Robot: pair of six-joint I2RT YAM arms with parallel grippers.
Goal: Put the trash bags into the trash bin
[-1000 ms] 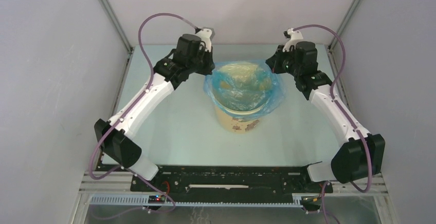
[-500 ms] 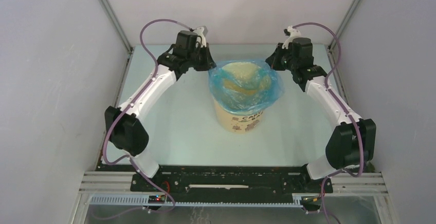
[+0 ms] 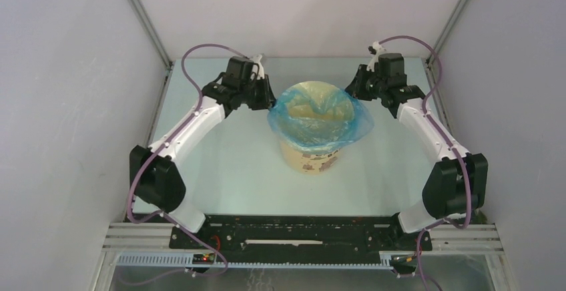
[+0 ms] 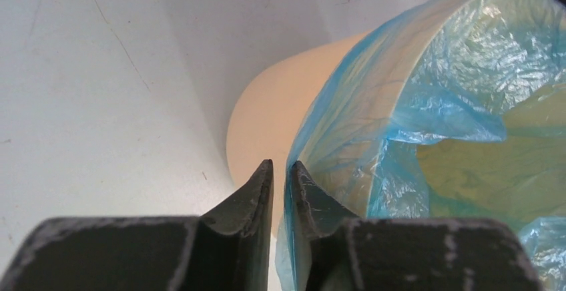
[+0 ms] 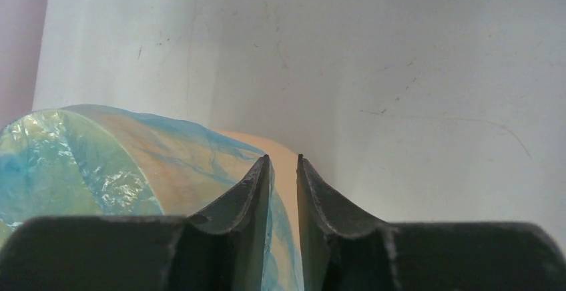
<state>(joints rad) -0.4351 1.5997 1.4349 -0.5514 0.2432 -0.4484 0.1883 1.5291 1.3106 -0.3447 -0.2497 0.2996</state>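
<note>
The trash bin (image 3: 311,158), a pale tan bucket, stands mid-table. The light-blue trash bag (image 3: 319,125) lines it, with its edge folded out over the rim. My left gripper (image 3: 268,101) is at the bin's left rim. In the left wrist view (image 4: 281,171) its jaws stand a narrow gap apart, and the bag's film (image 4: 347,131) runs along the right finger's inner face. My right gripper (image 3: 352,95) is at the right rim. In the right wrist view (image 5: 283,165) its jaws are slightly apart, with film (image 5: 87,157) hanging loose in the gap.
Grey enclosure walls stand close on the left, right and back of the pale green table (image 3: 227,164). The arm bases sit on a black rail (image 3: 294,232) along the near edge.
Both grippers have moved down beside the bin's rim. The bag's edge has come down over the rim and spread wider. The bin's lettering is still partly visible.
</note>
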